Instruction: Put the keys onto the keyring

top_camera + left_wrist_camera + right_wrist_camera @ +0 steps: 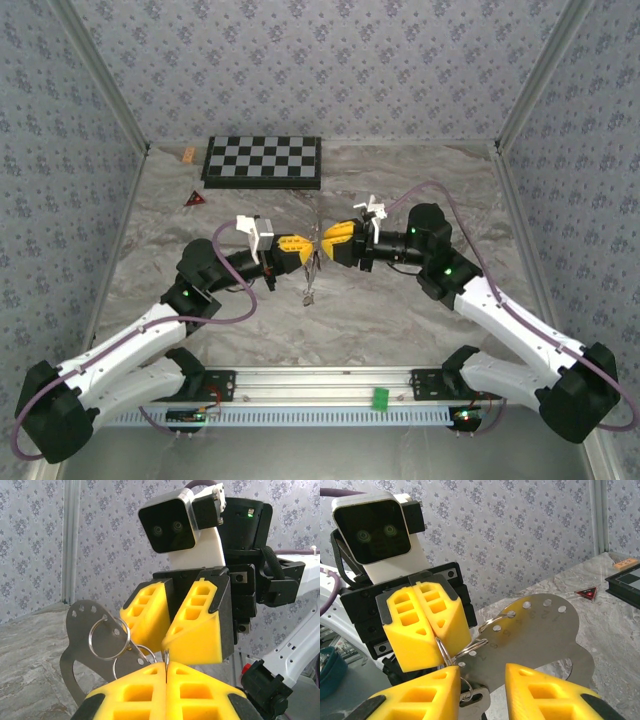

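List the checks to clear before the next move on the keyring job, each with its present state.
1. Left gripper shut on the thin silvery wire keyring: ok.
2. Right gripper gripping something: not ok, jaws apart, the flat steel plate with punched holes showing between them.
3. Small black-headed keys located: cannot tell.
4. Both grippers raised off the grey marble table: ok.
5. Small red triangle and black-and-white chequered board away from the grippers: ok.

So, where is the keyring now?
The keyring is in the right wrist view's centre, lifted over the table: the shut left gripper pinches it, with a holed metal plate beside it.
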